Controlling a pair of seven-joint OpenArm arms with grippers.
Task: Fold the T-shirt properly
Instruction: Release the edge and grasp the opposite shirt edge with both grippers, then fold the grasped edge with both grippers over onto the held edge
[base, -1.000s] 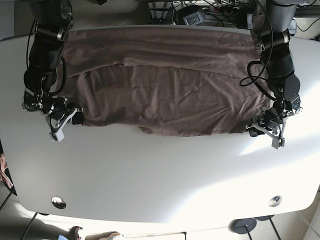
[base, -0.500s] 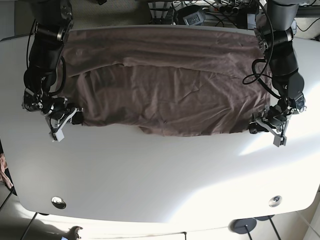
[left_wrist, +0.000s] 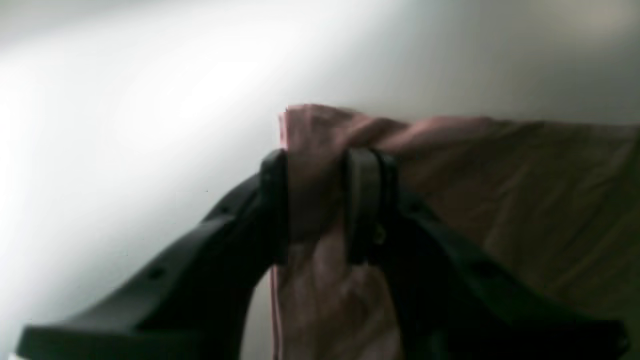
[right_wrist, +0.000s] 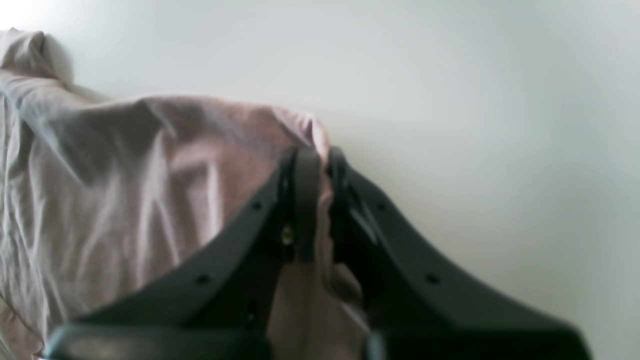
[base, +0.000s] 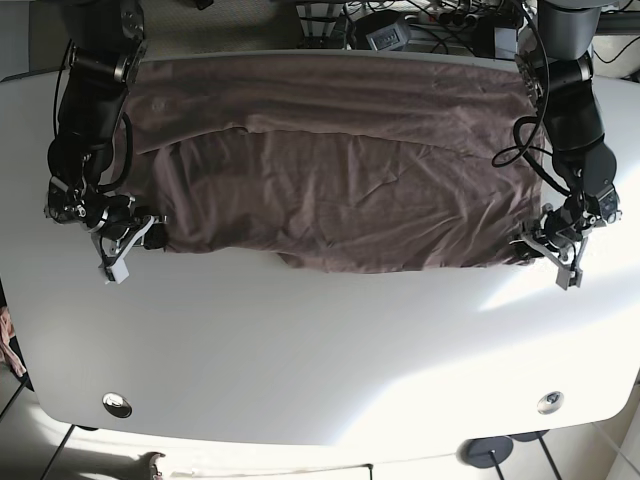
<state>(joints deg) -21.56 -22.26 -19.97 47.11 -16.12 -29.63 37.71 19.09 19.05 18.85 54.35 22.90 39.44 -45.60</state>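
Both grippers, left (left_wrist: 315, 200) and right (right_wrist: 320, 200), are at the near corners of the brown T-shirt (base: 340, 170) lying on the white table (base: 320, 350), but only the right one is pinching; the cloth is looking soft, light, easily sagging.

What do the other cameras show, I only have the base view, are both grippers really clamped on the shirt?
Observer: Not yet for the left gripper. The left wrist view shows a corner of the T-shirt between its still-open fingers.
Operator: And the right one?
Observer: The right gripper is shut on the shirt, with a thin edge of cloth between its fingers.
Operator: Anything under the cloth near the right gripper?
Observer: Only bare white table shows beyond the shirt edge there.
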